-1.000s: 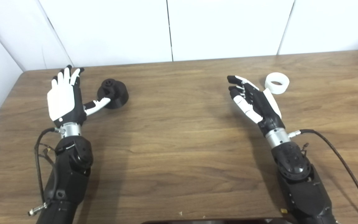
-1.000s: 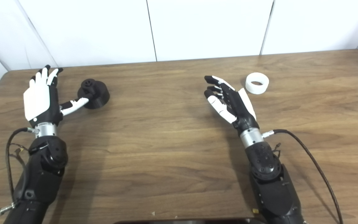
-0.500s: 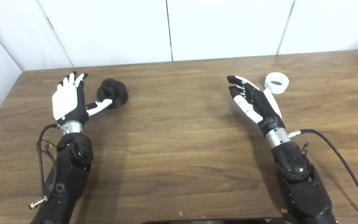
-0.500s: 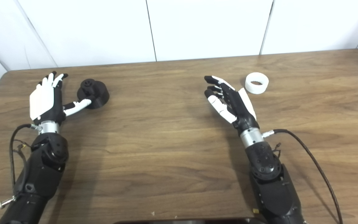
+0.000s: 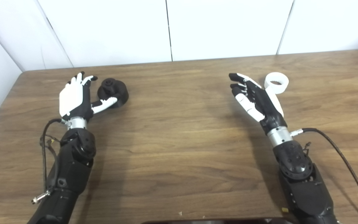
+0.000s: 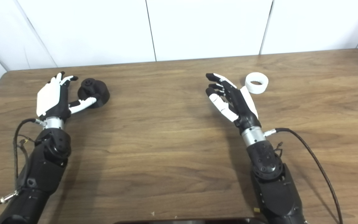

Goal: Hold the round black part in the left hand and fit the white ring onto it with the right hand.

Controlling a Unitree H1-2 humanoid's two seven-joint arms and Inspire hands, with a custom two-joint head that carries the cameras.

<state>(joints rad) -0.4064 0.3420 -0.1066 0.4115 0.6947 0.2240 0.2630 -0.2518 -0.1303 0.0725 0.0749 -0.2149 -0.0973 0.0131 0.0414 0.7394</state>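
The left hand is wide open, the right part open, both holding nothing: left hand [image 5: 73, 98] reaching beside the round black part [image 5: 113, 91], right hand [image 5: 256, 98] hovering near the white ring [image 5: 277, 82]

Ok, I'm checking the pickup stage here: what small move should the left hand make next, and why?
Probably close the left hand around the black part. The hand is open right beside the part, thumb stretched along its near side, fingers spread at its far left, and the part sits on the table, not yet gripped. The right hand is part open beside the white ring.
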